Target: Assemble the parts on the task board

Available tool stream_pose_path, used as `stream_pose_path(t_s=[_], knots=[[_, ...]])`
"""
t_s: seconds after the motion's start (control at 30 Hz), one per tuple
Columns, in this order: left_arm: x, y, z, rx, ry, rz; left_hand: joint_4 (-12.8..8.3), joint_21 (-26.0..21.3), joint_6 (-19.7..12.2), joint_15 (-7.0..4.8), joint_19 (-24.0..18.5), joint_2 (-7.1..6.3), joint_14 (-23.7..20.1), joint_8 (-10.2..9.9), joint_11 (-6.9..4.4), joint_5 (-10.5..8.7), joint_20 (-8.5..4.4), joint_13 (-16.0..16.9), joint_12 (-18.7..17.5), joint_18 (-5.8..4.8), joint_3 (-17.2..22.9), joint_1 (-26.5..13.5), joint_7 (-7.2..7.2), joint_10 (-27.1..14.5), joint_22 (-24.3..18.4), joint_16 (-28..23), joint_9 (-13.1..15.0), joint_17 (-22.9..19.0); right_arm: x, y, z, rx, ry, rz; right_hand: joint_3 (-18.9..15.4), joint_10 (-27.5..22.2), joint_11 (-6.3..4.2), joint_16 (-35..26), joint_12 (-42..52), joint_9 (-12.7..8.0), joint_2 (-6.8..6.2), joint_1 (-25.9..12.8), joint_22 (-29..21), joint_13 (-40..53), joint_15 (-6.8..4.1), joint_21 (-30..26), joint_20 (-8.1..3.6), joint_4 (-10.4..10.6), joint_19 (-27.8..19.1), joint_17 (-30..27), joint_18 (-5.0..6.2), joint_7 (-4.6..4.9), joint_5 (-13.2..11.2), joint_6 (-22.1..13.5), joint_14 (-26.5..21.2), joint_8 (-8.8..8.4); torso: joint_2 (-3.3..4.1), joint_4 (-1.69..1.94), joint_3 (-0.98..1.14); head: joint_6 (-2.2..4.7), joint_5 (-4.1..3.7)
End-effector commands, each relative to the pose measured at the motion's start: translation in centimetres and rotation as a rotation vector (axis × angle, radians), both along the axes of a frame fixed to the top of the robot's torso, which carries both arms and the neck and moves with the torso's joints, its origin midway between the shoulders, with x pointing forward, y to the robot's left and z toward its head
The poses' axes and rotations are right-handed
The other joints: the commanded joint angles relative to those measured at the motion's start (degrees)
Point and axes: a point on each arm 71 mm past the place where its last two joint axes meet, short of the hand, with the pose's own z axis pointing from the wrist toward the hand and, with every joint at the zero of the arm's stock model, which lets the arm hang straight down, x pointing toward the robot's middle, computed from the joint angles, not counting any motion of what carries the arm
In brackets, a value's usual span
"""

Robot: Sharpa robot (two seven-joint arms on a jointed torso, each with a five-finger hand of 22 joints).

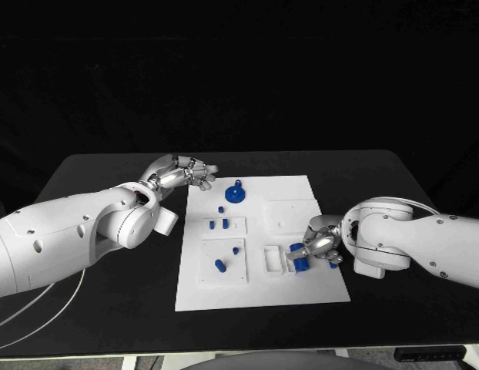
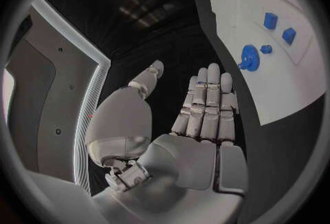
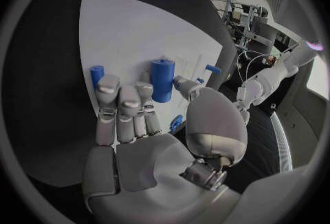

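The white task board [image 1: 264, 208] lies in the middle of the black table. My right hand [image 1: 322, 247] is over its right edge and is closing on a blue cylinder [image 1: 302, 259] [image 3: 162, 80] between thumb and fingertip [image 3: 144, 91], next to a white slotted block [image 1: 272, 259]. A shorter blue peg [image 3: 97, 75] lies beyond the fingers. My left hand [image 1: 186, 173] [image 2: 199, 119] hovers off the board's far left corner with straight fingers and an empty palm. A blue gear [image 1: 235, 193] [image 2: 249, 58] lies near that corner. Small blue pieces [image 1: 217, 224] [image 1: 227, 257] sit on the board's left half.
Bare black table [image 1: 95, 173] surrounds the board on all sides. My left forearm [image 1: 73, 239] crosses the table's left part and my right forearm [image 1: 440, 243] its right part. Two thin cables [image 1: 40, 304] hang below the left arm.
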Motion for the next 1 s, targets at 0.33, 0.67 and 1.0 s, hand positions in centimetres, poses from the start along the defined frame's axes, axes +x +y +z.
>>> stream_pose_path(t_s=[0.33, 0.67, 1.0], knots=[[-0.1, -0.1, 0.0, -0.013, 0.003, -0.012, 0.10, -0.31, -0.43, 0.20, 0.05, 0.51, 0.29, 0.30, -0.11, -0.04, 0.33, -0.01, -0.20, 0.83, 0.09, -0.01, 0.05, 0.05, 0.17, -0.50, -0.10, 0.31, -0.6, -0.1, -0.8, 0.005, 0.015, -0.003, 4.06, 0.41, -0.07, -0.56, -0.31, -12.56, 1.29, 3.08, 1.12, 0.28, -0.15, 0.83, 0.49, -2.62, -0.48, 0.52, 4.44, -0.21, -0.21, 1.16, 0.54, -0.33, -0.01, 0.05, -0.05, -0.09, -0.01], [0.1, 0.0, 0.0, -0.009, 0.005, -0.007, -0.10, -0.36, -0.41, 0.21, 0.07, 0.76, 0.33, 0.37, -0.11, 0.06, 0.34, -0.01, -0.21, 0.82, 0.13, 0.26, 0.05, 0.06, 0.27, -0.65, -0.11, 0.50, -0.3, -0.9, 0.7, 0.042, -0.013, -0.046, 6.30, 1.11, -0.33, -0.81, -0.56, -12.81, 2.28, 1.88, 1.10, 0.45, -0.35, 1.39, 1.08, -4.56, -0.57, 0.96, 4.44, -0.49, -0.19, 2.60, 0.78, -0.59, 0.02, 0.02, -0.02, -0.01, 0.11], [0.1, 0.0, -0.1, -0.009, 0.007, -0.008, -0.20, -0.40, -0.39, 0.22, 0.08, 0.89, 0.35, 0.42, -0.11, 0.15, 0.36, 0.00, -0.22, 0.81, 0.12, 0.35, 0.04, 0.07, 0.33, -0.75, -0.12, 0.61, 0.1, -0.2, 2.7, 0.127, 0.019, -0.085, 7.31, 1.59, -0.45, -1.05, -0.87, -13.26, 2.36, -0.25, 1.02, 0.59, -0.45, 1.73, 1.31, -5.66, -0.53, 1.29, 4.44, -0.62, -0.10, 3.45, 1.00, -1.03, 0.08, 0.09, -0.02, 0.11, 0.37]])
